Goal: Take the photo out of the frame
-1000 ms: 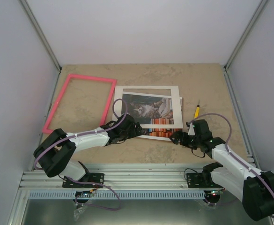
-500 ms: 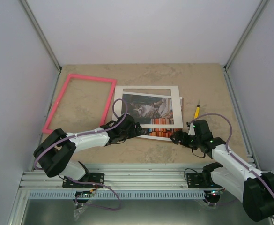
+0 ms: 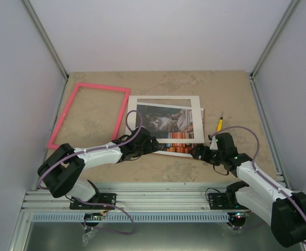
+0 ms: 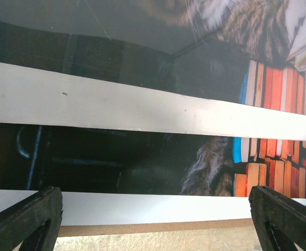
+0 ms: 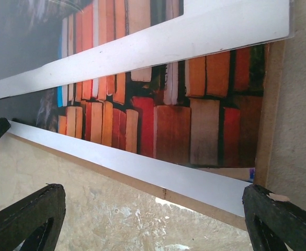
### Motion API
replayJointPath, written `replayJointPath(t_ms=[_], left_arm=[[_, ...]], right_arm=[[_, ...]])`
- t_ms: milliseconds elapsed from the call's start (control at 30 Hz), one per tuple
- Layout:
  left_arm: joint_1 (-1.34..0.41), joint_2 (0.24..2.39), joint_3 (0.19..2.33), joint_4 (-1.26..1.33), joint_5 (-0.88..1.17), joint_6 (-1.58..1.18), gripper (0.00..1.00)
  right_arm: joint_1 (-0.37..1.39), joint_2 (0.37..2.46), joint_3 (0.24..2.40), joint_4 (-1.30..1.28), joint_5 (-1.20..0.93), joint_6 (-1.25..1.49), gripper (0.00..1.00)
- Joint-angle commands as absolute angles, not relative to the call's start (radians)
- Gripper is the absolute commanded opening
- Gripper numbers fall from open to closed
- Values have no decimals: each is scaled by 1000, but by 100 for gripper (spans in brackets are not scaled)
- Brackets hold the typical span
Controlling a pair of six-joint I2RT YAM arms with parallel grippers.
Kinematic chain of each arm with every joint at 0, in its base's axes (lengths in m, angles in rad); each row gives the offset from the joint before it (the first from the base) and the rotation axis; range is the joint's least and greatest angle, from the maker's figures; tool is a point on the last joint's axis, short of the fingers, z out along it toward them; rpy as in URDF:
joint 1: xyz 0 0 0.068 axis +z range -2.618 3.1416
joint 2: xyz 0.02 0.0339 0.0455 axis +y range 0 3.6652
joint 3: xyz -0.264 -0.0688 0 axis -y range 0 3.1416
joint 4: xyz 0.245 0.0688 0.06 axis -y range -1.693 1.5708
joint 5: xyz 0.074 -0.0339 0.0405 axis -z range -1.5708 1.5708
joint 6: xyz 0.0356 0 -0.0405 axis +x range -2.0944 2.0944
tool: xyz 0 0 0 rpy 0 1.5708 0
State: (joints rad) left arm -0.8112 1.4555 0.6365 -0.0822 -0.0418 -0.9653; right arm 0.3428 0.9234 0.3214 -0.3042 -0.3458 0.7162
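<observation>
The pink frame (image 3: 103, 88) lies flat at the back left, with bare table showing inside it. To its right lies the photo (image 3: 166, 124), a cat above rows of orange books. A white mat (image 3: 163, 99) sits askew over it and a brown backing board (image 5: 270, 104) lies under it. My left gripper (image 3: 151, 145) is open at the photo's near left edge, its fingertips (image 4: 24, 219) straddling the white border (image 4: 142, 206). My right gripper (image 3: 197, 152) is open at the near right corner, and its fingers (image 5: 281, 217) hold nothing.
A yellow-handled screwdriver (image 3: 220, 124) lies on the table just right of the photo, behind the right gripper. Grey walls enclose the table on three sides. An aluminium rail (image 3: 153, 191) runs along the near edge.
The right gripper has crept slightly toward the photo's near right corner. The left arm, frame and photo have not moved.
</observation>
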Motion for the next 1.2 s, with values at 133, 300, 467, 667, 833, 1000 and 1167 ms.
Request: replayJointPath(t_ms=[133, 300, 467, 667, 833, 1000, 1167], left_arm=[[-815, 1453, 625, -100, -11, -968, 99], [-815, 1451, 626, -99, -11, -967, 99], [-815, 1450, 625, -100, -12, -967, 99], [-815, 1448, 622, -100, -14, -970, 99], [-815, 1447, 621, -100, -14, -970, 99], [-815, 1448, 621, -101, -12, -971, 99], [-815, 1446, 618, -98, -11, -973, 99]], right_arm=[[342, 941, 282, -243, -369, 773, 92], [342, 910, 293, -284, -327, 774, 92], [342, 898, 306, -306, -313, 770, 92], [341, 896, 300, -299, -316, 768, 92], [341, 906, 282, -267, -338, 772, 91], [341, 928, 270, -230, -357, 785, 91], [341, 935, 255, -196, -376, 806, 91]])
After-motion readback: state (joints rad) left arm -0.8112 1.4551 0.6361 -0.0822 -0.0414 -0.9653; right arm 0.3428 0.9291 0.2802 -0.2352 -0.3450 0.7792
